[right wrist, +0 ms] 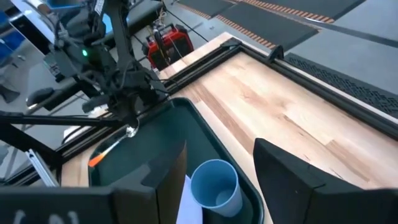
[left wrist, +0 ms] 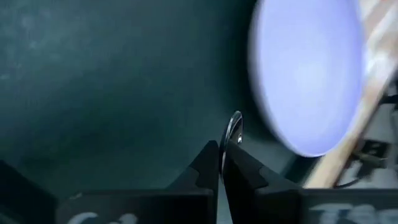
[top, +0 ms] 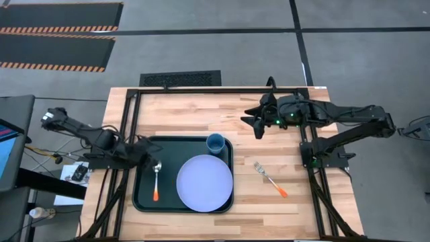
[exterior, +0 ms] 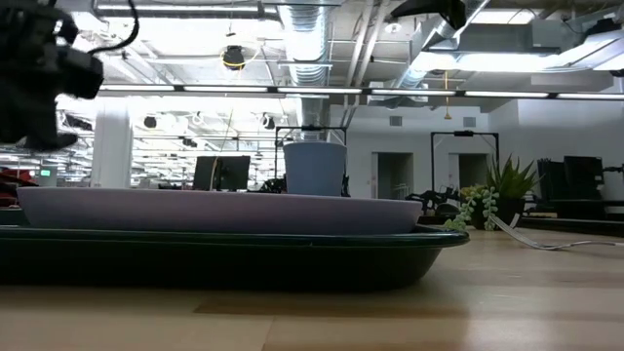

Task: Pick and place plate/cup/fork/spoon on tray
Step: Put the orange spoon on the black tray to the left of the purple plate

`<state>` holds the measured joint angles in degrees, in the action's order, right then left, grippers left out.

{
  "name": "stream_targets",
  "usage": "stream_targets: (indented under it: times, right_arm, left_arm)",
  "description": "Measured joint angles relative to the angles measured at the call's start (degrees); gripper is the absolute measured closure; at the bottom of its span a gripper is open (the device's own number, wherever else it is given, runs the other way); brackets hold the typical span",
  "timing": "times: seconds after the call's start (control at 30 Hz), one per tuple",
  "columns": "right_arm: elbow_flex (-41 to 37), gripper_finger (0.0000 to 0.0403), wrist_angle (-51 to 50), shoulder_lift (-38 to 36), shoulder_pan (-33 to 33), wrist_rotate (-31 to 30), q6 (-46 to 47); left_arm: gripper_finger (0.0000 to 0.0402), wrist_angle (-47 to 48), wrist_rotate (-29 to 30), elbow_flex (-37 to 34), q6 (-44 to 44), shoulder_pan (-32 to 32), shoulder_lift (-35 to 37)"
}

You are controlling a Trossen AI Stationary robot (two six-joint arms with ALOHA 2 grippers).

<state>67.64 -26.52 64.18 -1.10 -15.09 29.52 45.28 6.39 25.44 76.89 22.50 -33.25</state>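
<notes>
three items are seen on the tray [top: 142, 199]: the plate [top: 205, 183] nearest, the spoon [top: 156, 180] beside it, pinched at its bowl by the closed left gripper [top: 152, 163], and the cup [top: 216, 142] behind. the fork [top: 270, 179] is left on the table [top: 262, 202]. farther back, the right gripper [top: 258, 124] is held open above the wood.

no readable text, labels, numbers
</notes>
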Motion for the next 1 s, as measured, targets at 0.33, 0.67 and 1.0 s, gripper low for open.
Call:
stream_targets:
  times: [0.33,0.67,1.0]
  right_arm:
    - [0.00,0.0199,0.04,0.00,0.00,0.01,0.02]
    - [0.00,0.0200,0.00,0.00,0.00,0.01,0.04]
    - [0.00,0.0203,0.00,0.00,0.00,0.02,0.07]
  left_arm:
    - [0.0401,-0.55,0.73,-5.73,0.78,4.09,0.02]
    - [0.0401,-4.00,1.32,-10.89,3.86,4.26,-0.07]
    - [0.0390,-3.73,0.37,-11.63,5.17,4.26,-0.11]
